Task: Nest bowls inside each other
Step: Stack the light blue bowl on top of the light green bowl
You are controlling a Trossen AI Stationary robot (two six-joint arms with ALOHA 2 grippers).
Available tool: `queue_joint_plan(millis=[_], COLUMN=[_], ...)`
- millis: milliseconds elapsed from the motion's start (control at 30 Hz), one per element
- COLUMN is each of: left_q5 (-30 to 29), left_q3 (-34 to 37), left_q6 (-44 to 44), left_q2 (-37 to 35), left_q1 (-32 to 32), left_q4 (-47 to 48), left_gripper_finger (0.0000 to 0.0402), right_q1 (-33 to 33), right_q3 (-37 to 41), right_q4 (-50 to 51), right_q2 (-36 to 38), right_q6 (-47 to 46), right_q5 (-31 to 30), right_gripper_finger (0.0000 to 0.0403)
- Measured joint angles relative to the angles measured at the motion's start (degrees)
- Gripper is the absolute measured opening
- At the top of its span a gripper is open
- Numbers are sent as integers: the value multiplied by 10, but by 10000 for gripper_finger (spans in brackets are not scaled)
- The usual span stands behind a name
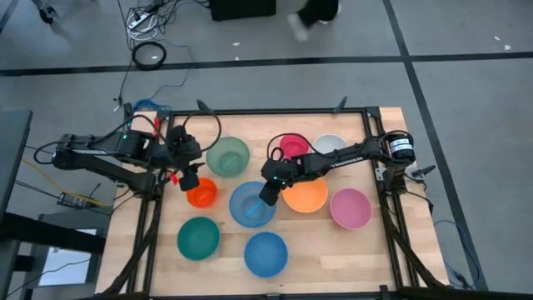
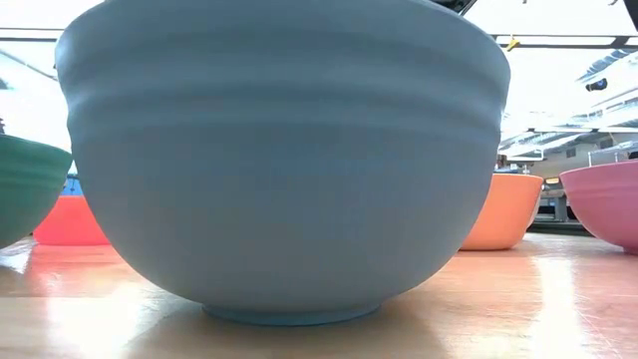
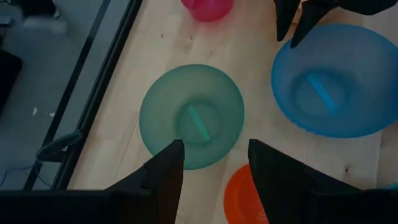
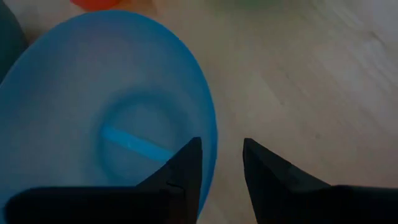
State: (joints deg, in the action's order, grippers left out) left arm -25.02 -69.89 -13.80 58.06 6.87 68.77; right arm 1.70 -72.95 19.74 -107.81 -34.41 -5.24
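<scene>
My right gripper (image 1: 268, 197) (image 4: 221, 158) stands open at the right rim of a blue bowl (image 1: 252, 204) (image 4: 93, 118). One finger (image 4: 186, 163) is over the bowl's inside, the other (image 4: 264, 169) is outside over bare wood, and the rim runs between them with wood showing beside it. The bowl sits on its base on the table. My left gripper (image 1: 190, 179) (image 3: 214, 155) hangs open above the table's left part, between the sage green bowl (image 1: 227, 157) (image 3: 191, 115) and a small red-orange bowl (image 1: 201, 193) (image 3: 242, 199).
Orange bowl (image 1: 305, 196), pink bowl (image 1: 351, 208), magenta bowl (image 1: 293, 147) and white bowl (image 1: 329, 146) stand to the right and far side. A teal bowl (image 1: 198, 237) and a second blue bowl (image 1: 266, 253) (image 2: 284, 160) stand near the front edge.
</scene>
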Motion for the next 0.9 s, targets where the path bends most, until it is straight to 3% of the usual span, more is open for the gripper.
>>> queue_joint_plan(millis=[300,533,733,900], left_q5=[0,0,-1,-26], left_q3=[0,0,0,0], left_q6=[-2,-2,-2,-2], left_q2=[0,0,0,0], left_q1=[0,0,0,0], left_q4=[0,0,0,-3], left_gripper_finger=[188,188,188,188], right_q1=[-1,-14,-27,-48], right_q3=[0,1,1,0], right_q4=[-4,-14,-40,-120], right_q2=[0,5,51,76], right_q6=[9,26,45,62], right_q5=[5,4,39,48], right_gripper_finger=[8,2,1,0])
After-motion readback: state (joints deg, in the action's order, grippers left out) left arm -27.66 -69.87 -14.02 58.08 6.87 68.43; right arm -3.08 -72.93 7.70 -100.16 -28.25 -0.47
